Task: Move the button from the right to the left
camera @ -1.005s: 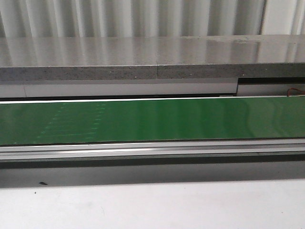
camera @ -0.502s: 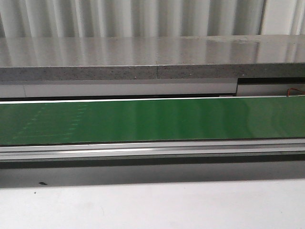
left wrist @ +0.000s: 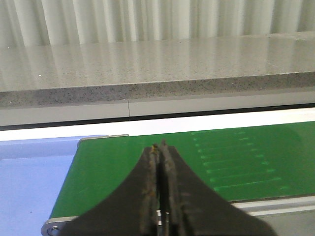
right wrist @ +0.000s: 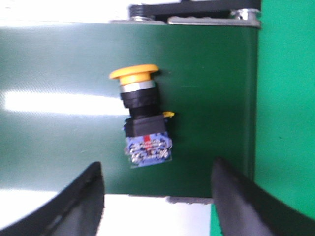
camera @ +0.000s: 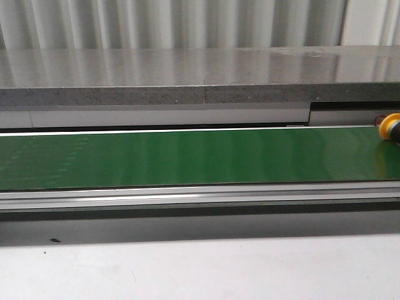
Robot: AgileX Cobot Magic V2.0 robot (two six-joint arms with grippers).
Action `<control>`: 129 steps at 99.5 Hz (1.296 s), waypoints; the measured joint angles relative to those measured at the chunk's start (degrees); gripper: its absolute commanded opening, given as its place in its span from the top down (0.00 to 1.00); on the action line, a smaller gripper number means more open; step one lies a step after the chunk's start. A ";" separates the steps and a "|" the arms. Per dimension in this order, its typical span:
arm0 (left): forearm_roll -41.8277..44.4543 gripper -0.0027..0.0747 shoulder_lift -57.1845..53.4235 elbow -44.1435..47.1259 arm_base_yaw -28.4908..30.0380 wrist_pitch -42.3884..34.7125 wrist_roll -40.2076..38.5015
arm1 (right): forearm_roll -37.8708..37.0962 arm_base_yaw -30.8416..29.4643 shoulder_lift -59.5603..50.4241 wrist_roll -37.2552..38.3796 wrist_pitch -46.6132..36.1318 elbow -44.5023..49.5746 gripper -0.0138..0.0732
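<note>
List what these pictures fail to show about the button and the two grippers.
- Button: front view cuts it at the right edge; only the yellow cap and part of the black body show.
- Button: right wrist view is blurred; contact-block markings unreadable.
- Right gripper: open; fingers cut by the bottom edge.
- Left gripper: shut; absent from the front view, like the right.

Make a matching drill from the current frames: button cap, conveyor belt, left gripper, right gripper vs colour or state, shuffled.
Column 1:
1. button cap
2. conveyor belt
3. left gripper
4. right gripper

Column 2:
A. green
B. fingers spread wide
C. yellow-orange
D. fingers pressed together

Pairs: 1-C, 2-A, 3-D, 4-B
</note>
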 measured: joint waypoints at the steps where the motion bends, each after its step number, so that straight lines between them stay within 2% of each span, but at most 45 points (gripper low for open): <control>1: 0.00 0.99 0.00 0.00 0.00 0.00 0.00 | 0.00 0.12 -0.36 0.07 -0.20 0.61 0.48; 19: 0.00 0.99 0.00 0.00 0.00 0.00 0.00 | 0.13 2.69 -9.50 -0.02 -5.21 8.73 0.80; 31: 0.00 0.99 0.00 0.00 0.00 0.00 0.00 | 0.13 2.93 -15.30 -0.05 -7.72 13.73 0.92; 89: 0.00 0.99 0.00 0.00 0.00 0.00 0.00 | 0.13 2.93 -45.16 -0.26 -15.49 34.59 0.92; 129: 0.00 0.99 0.00 0.00 0.00 0.00 0.00 | 0.13 2.93 -68.87 -0.26 -17.05 42.85 0.92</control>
